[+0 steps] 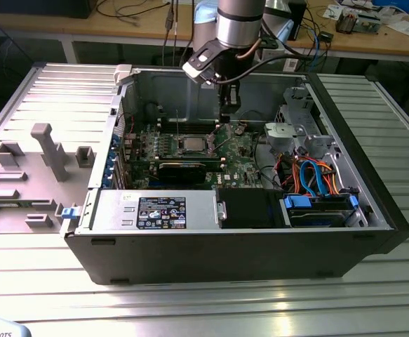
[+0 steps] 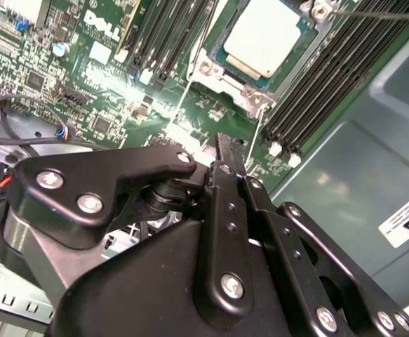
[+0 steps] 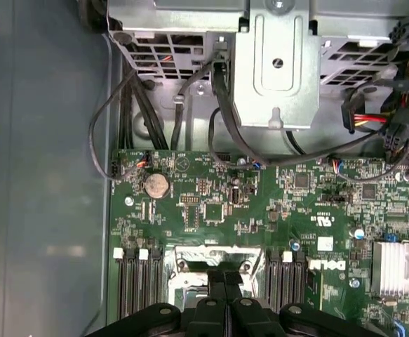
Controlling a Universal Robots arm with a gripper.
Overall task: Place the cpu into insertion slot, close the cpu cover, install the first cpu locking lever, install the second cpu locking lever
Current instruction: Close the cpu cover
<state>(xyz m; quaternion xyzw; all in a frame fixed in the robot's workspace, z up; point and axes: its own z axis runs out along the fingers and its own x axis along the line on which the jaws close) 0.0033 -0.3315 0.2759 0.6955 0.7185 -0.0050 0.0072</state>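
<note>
The cpu (image 2: 264, 35), a silver-grey square, lies in the insertion slot (image 1: 190, 143) on the green motherboard (image 3: 211, 203). The silvery cpu cover (image 2: 205, 50) frames it and seems to lie flat around the chip. One thin locking lever (image 2: 372, 12) sticks out past the socket's corner; in the exterior view a thin rod (image 1: 177, 119) stands up beside the socket. My gripper (image 2: 223, 149) hangs above the board, off to the exterior view's right of the socket (image 1: 230, 116). Its black fingers (image 3: 224, 281) are pressed together with nothing between them.
Black memory slots (image 2: 316, 77) flank the socket. A grey drive cage (image 3: 274, 63) with cable bundles (image 3: 362, 116) sits beyond the board. The case walls (image 1: 309, 91) surround the work area, and a thin black module stands in front of the socket.
</note>
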